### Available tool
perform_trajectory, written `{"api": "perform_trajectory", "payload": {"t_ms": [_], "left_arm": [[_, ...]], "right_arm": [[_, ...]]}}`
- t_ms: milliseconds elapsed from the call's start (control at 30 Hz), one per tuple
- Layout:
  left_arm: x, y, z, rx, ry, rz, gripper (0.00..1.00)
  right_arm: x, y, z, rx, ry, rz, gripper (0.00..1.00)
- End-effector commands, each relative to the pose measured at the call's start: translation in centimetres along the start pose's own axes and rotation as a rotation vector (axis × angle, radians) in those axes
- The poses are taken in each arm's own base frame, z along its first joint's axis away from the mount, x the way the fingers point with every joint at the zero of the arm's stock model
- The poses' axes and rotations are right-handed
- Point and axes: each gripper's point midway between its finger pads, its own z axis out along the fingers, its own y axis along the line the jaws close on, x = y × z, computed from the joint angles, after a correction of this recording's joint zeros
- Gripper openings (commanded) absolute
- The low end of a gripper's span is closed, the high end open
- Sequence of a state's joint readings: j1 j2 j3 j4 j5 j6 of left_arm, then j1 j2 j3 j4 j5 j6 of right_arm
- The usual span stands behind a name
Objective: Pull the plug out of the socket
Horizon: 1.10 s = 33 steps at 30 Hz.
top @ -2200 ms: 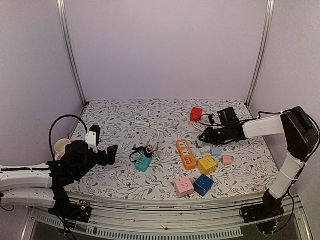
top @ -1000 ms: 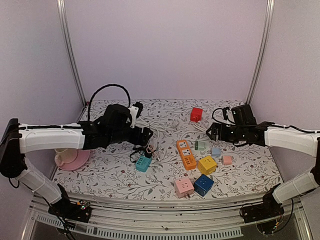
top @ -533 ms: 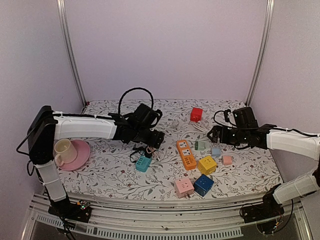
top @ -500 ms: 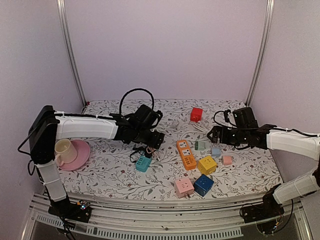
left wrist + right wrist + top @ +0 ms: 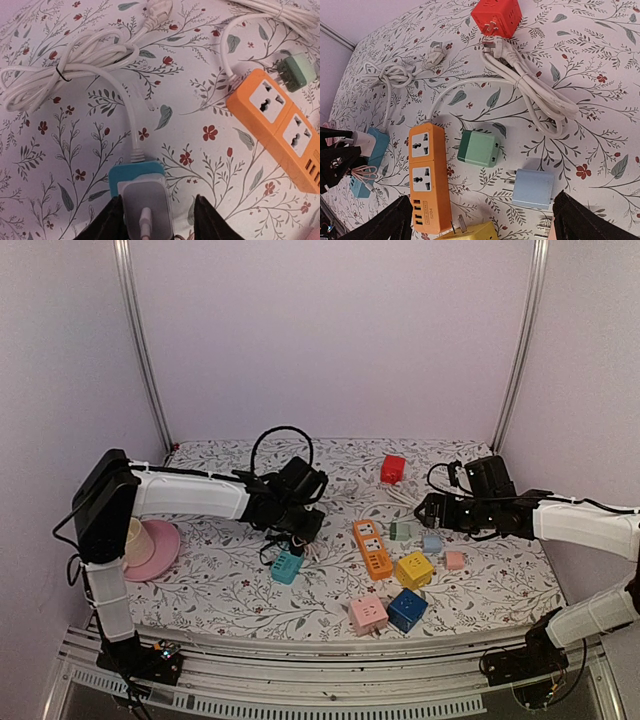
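A teal socket block [image 5: 135, 172] lies on the floral table, with a white plug [image 5: 147, 210] seated in its top. The left wrist view has both at the bottom centre. My left gripper [image 5: 157, 220] straddles the plug: the left finger [image 5: 107, 225] touches its side, while a small gap separates the right finger [image 5: 210, 220] from it. From above, the left gripper [image 5: 300, 530] hovers just over the teal socket [image 5: 286, 566]. My right gripper [image 5: 482, 220] stands wide open and empty above the table, to the right of the orange power strip [image 5: 425, 175].
A coiled white cord [image 5: 60, 75] runs into the teal socket. Near the right gripper lie a green adapter [image 5: 479, 148], a light blue one [image 5: 534, 188], a red cube [image 5: 497, 16] and another white cable [image 5: 530, 85]. A cup on a pink saucer [image 5: 140, 545] sits at the far left.
My left arm swung from the left edge across to the teal socket, and its jaws narrowed around the white plug. The right arm shifted slightly, rose and opened its gripper.
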<state>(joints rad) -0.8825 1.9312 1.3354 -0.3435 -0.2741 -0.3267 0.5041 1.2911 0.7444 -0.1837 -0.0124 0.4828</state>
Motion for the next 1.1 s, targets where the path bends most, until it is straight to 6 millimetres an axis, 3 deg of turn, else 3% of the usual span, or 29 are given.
{"api": "perform_trajectory", "payload": {"t_ms": [0,200,400,567,733,1067], "left_arm": [[0.0,0.3,0.8,-0.005,0.01,-0.021,0.44],[1.2,0.6,2.4,-0.034,0.045,-0.012,0.36],[1.1,0.5,2.4,-0.032,0.043,-0.012,0.21],[-0.3,0.3,1.1,-0.021,0.008,-0.008,0.16],[-3.1,0.1,-2.1,-0.006,-0.074,-0.011,0.15],[-4.1,-0.1,-4.0,-0.003,-0.105,0.003,0.14]], "right_arm": [[0.5,-0.1,-0.1,0.004,0.005,0.007,0.99],[0.6,0.0,-0.1,0.001,0.009,0.007,0.99],[0.5,0.0,-0.1,0.003,0.007,0.003,0.99],[0.3,0.1,-0.1,0.002,0.006,0.001,0.99],[0.4,0.1,0.1,0.003,0.013,0.0,0.99],[0.9,-0.1,0.3,0.013,0.024,0.002,0.99]]}}
